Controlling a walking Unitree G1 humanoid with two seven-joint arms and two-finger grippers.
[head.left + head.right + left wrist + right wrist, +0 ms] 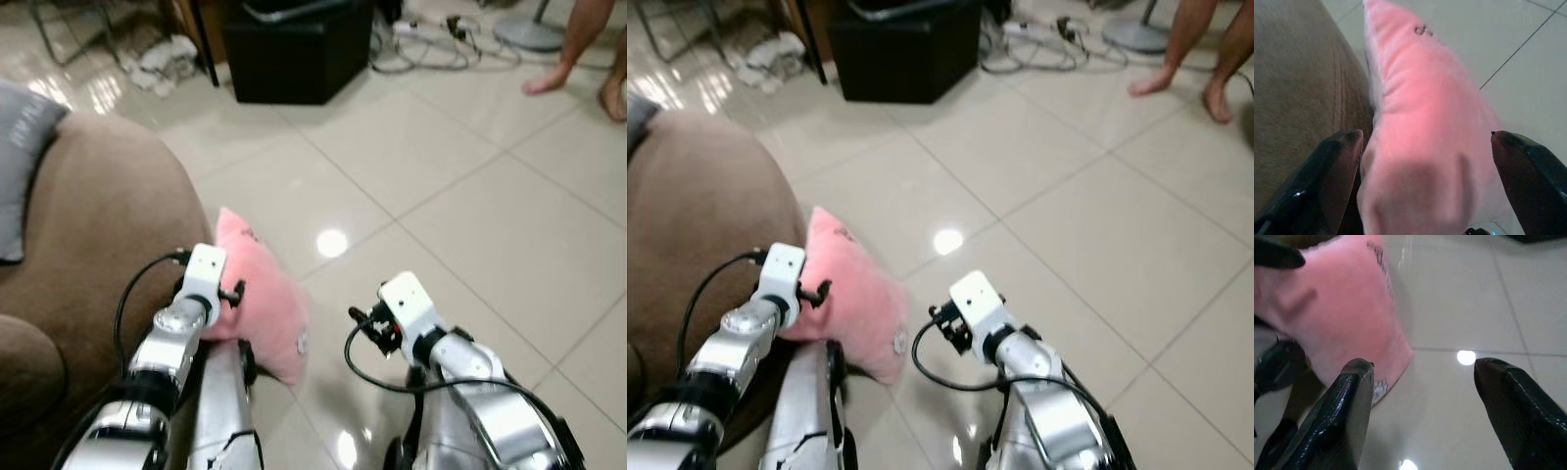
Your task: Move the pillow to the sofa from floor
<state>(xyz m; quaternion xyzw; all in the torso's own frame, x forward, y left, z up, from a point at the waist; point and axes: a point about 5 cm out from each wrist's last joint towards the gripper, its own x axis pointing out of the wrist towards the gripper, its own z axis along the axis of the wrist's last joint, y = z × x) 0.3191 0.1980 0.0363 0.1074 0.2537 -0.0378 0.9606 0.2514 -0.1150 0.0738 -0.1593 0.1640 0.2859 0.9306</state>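
A soft pink plush pillow (260, 304) stands on edge on the glossy cream tiled floor (470, 225), leaning against the rounded side of the brown fabric sofa (98, 245), with one corner pointing up and a small dark mark near that top corner. The left claw (1425, 156) is right at the pillow: in the left wrist view its two black fingers (1332, 171) are spread wide, one on the sofa side and the other on the floor side, with the pink fabric bulging between them; whether the fingers actually press the fabric I cannot tell. From the head views the left arm reaches down beside the sofa, its white wrist block sitting over the pillow's upper edge. The right claw (1420, 396) hangs lower over the tiles, just beside the pillow's free lower corner, its fingers wide apart with nothing between them but bare floor and a bright spot of reflected light. A grey cushion (20, 166) lies on the sofa's far top. Farther back stand a black box-shaped cabinet (294, 54), a tangle of cables (431, 44) and some crumpled white cloth (162, 59) on the floor, and a person's bare feet (558, 78) are near the far corner.
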